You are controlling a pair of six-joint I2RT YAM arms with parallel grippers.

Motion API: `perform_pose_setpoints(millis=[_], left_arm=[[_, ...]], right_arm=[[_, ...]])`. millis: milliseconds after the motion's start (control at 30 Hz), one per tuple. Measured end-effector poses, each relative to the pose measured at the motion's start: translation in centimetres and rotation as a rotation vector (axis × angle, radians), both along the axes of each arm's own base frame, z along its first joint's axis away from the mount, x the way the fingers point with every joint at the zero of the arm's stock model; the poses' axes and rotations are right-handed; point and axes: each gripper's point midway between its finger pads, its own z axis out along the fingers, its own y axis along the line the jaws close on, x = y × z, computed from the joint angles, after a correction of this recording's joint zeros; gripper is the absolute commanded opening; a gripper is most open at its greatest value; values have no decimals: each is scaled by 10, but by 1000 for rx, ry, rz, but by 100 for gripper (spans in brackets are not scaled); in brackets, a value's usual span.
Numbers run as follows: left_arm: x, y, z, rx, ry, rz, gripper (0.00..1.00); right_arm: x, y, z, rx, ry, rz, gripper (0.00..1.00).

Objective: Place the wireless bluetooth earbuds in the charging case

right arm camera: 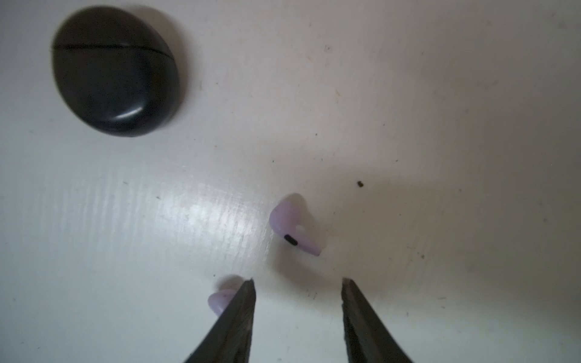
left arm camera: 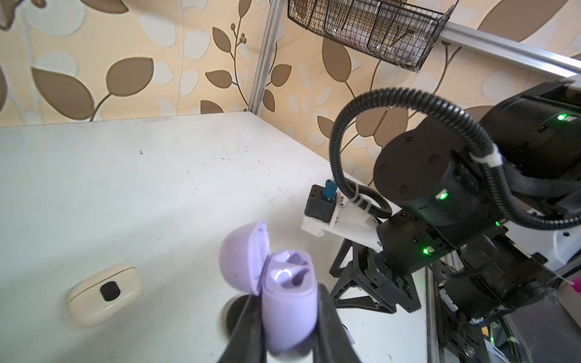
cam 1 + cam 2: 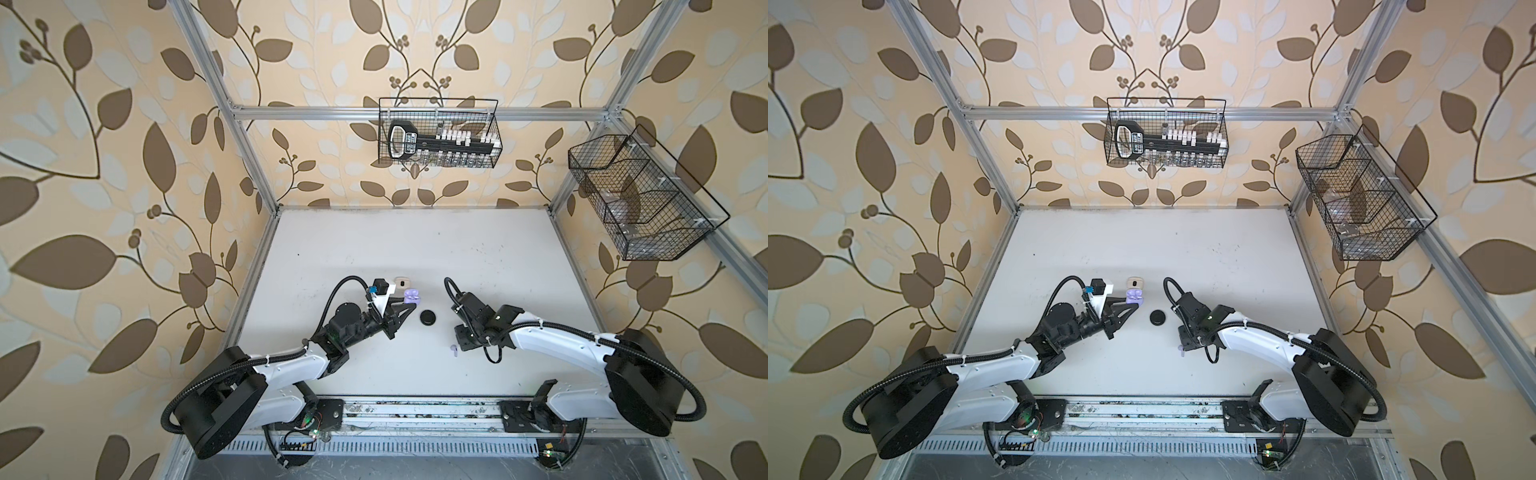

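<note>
My left gripper (image 2: 286, 297) is shut on the lavender charging case (image 2: 289, 301), held above the table with its lid hinged open; both top views show the case (image 3: 412, 296) (image 3: 1133, 296). Two lavender wireless bluetooth earbuds lie on the white table under my right gripper (image 1: 297, 279), which is open with nothing between its fingers. One earbud (image 1: 295, 224) lies just beyond the fingertips. The other earbud (image 1: 221, 300) is half hidden behind one finger (image 1: 242, 314). In both top views one earbud (image 3: 453, 350) (image 3: 1181, 350) peeks out beside the right wrist.
A closed black case (image 3: 428, 318) (image 1: 114, 72) lies between the two arms. A cream case (image 3: 401, 282) (image 2: 105, 294) lies just behind the lavender one. Wire baskets hang on the back wall (image 3: 440, 133) and on the right wall (image 3: 640, 195).
</note>
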Motion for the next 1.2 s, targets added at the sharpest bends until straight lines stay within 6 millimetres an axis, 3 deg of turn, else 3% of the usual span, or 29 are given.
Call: perform_pose_setpoints(millis=[433, 900, 1200], left_arm=[[-3, 3, 7, 4, -18, -2, 0], [-6, 1, 5, 9, -10, -19, 0], [-7, 1, 7, 4, -15, -20, 0]], right_arm=[[24, -6, -10, -37, -20, -54, 38], [36, -4, -10, -19, -63, -107, 40], [41, 0, -11, 11, -74, -138, 33]])
